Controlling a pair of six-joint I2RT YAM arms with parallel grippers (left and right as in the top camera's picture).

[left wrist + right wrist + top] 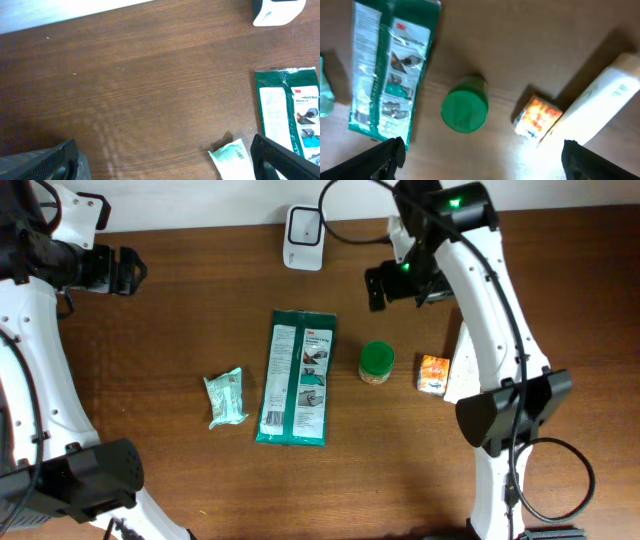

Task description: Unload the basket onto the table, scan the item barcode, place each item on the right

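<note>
The right end effector [481, 146] is hovering wide open and empty above the green-lidded jar [376, 363], which is standing on the tabletop [180, 330], while the left end effector [165, 160] is gaping empty too

Red 3M logo on the green package [280, 110], "Gloves" beneath it, remaining print too small to read

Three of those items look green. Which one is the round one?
The green-lidded jar, between the long green packet and the orange box; the other two are flat packets.
</note>
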